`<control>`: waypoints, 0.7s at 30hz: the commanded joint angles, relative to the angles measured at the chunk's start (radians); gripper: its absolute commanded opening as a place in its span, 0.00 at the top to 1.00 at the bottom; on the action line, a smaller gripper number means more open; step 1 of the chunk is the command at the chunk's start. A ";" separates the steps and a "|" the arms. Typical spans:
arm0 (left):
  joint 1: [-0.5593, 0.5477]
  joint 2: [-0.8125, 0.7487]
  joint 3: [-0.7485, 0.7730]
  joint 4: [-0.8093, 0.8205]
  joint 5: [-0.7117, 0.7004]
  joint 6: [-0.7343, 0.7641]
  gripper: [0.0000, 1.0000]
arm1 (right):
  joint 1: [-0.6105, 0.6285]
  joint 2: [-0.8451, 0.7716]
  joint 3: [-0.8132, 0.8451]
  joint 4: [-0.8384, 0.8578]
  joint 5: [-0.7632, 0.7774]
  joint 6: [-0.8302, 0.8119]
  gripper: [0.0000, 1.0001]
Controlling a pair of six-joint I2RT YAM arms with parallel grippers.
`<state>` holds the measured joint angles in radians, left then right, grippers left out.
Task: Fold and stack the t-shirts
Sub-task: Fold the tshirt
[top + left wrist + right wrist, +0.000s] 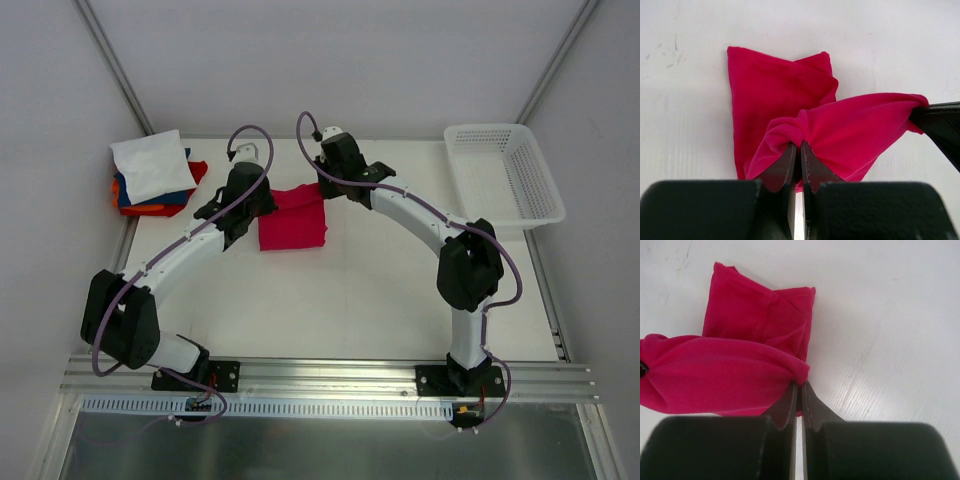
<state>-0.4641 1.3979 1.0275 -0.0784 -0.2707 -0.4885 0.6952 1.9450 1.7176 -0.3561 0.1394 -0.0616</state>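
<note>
The crimson-red t-shirt (292,218) lies partly folded in the middle of the white table (380,290). My left gripper (798,146) is shut on one corner of its far edge. My right gripper (799,385) is shut on the other corner, so the edge hangs lifted between them above the rest of the shirt (765,95), which also shows in the right wrist view (760,315). The right gripper's dark tip shows at the right of the left wrist view. A stack of folded shirts (152,175), white on top with blue, orange and red below, sits at the back left.
A white plastic mesh basket (503,172) stands at the back right corner. Grey walls close the table's back and sides. The arm bases are bolted to a metal rail (330,378) at the near edge.
</note>
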 commanded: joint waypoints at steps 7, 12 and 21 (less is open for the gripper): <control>0.097 0.165 0.132 0.075 0.077 0.067 1.00 | -0.086 0.143 0.206 -0.030 -0.053 -0.023 1.00; 0.139 0.254 0.154 0.126 0.106 0.064 1.00 | -0.115 0.233 0.253 -0.030 -0.095 -0.009 1.00; 0.174 0.315 0.157 0.152 0.099 0.057 1.00 | -0.143 0.310 0.273 0.026 -0.127 0.017 0.93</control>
<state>-0.3271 1.7149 1.1534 0.0490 -0.1299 -0.4576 0.5865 2.2425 1.9377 -0.3538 -0.0177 -0.0513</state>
